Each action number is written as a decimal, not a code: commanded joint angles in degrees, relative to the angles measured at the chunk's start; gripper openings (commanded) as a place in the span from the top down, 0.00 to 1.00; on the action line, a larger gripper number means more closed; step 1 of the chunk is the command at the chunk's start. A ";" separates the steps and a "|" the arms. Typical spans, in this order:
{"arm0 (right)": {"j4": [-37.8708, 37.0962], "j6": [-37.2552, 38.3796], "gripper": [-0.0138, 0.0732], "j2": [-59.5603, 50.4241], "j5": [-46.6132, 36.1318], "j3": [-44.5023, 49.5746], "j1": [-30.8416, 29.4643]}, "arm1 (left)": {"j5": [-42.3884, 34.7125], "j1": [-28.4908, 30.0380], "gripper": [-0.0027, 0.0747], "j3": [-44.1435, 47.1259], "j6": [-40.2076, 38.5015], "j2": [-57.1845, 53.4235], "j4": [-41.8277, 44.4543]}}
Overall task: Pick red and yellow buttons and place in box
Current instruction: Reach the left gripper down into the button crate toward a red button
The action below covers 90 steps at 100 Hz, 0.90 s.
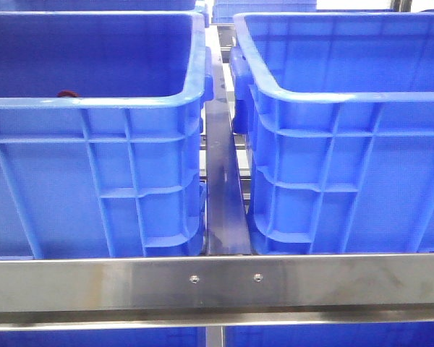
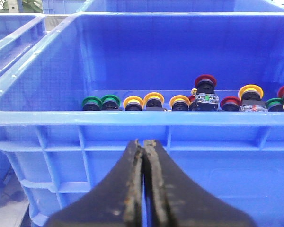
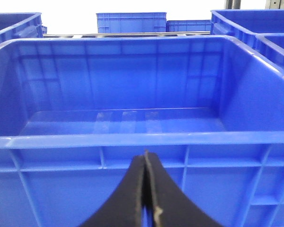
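The left blue crate [image 1: 94, 101] holds a row of push buttons, seen in the left wrist view past its near rim [image 2: 132, 117]. Among them are red-capped buttons [image 2: 205, 80] [image 2: 230, 101] and yellow-capped buttons [image 2: 250, 91] [image 2: 153, 98]. A dark red cap [image 1: 66, 93] peeks over that rim in the front view. The right blue crate [image 1: 333, 94] is empty inside; its near rim [image 3: 132, 140] faces the right wrist camera. My left gripper [image 2: 144, 142] is shut and empty outside the left crate's near wall. My right gripper [image 3: 146, 153] is shut and empty outside the right crate's near wall.
Green-capped buttons [image 2: 100, 101] lie in the same row. A steel rail [image 1: 217, 282] runs across in front of both crates, and a steel bar [image 1: 223, 181] fills the gap between them. More blue crates [image 3: 130, 21] stand behind.
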 commanded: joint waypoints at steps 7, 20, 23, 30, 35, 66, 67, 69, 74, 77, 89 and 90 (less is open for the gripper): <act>-0.61 0.00 0.88 -1.28 -3.93 -0.92 -0.14 | -4.82 0.02 0.99 3.00 -0.53 -1.76 -0.37; -0.61 0.00 0.88 -1.28 -3.93 -0.92 -0.14 | -4.82 0.02 0.99 3.00 -0.53 -1.76 -0.37; -0.61 0.00 0.88 -1.28 -3.93 -0.92 -0.14 | -4.82 0.02 0.99 3.00 -0.53 -1.76 -0.37; -0.61 0.00 0.88 -1.28 -3.93 -0.92 -0.14 | -5.32 0.02 0.99 2.78 -0.53 -1.76 -0.66; -0.61 0.00 0.88 -1.28 -3.93 -0.92 -0.14 | -5.44 0.02 0.99 2.43 -0.53 -1.76 -1.19; -0.61 0.00 0.88 -1.28 -3.93 -0.92 -0.14 | -4.12 0.02 0.99 -4.56 -0.53 -0.09 -3.63; -0.61 0.00 0.88 -1.28 -3.93 -0.92 -0.14 | -3.78 0.02 0.99 -5.21 -0.53 0.23 -3.59; -0.61 0.00 0.88 -1.28 -3.93 -0.92 -0.14 | -2.59 0.02 0.99 -6.25 -0.53 0.74 -3.74; -0.61 0.00 0.88 -1.28 -3.93 -0.92 -0.14 | 0.54 0.02 0.99 -8.72 -0.53 2.25 -3.74; -0.61 0.00 0.88 -1.28 -3.93 -0.92 -0.14 | 2.08 0.02 0.99 -10.00 -0.53 3.32 -3.74; -0.61 0.00 0.88 -1.28 -3.93 -0.92 -0.14 | 8.28 0.02 0.99 -15.24 -0.53 9.17 -3.74; -0.61 0.00 0.88 -1.28 -3.93 -0.92 -0.14 | 8.65 0.02 0.99 -15.90 -0.53 9.98 -3.74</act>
